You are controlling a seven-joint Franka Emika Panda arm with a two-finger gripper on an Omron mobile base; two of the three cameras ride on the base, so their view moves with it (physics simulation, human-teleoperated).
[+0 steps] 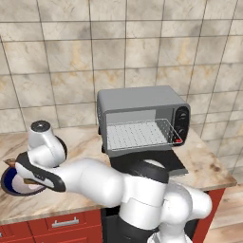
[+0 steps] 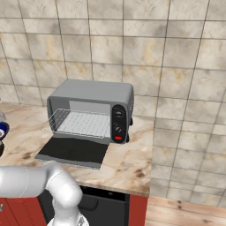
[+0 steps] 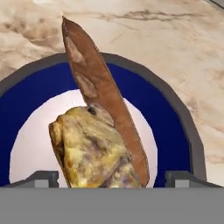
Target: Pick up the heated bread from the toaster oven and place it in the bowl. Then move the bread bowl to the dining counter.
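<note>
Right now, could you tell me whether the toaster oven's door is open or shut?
Open: the toaster oven has its black door lying flat, wire rack bare.

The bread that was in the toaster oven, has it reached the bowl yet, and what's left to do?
Done: the toaster oven stands open with a bare rack, and the heated bread sits in the bowl beside a long dark baguette stick.
In hand: the gripper hovers just over the bread, jaws spread wide to either side, seemingly letting go.
Left: carrying the bowl to the dining counter.

No readable text, labels or numbers anywhere.
</note>
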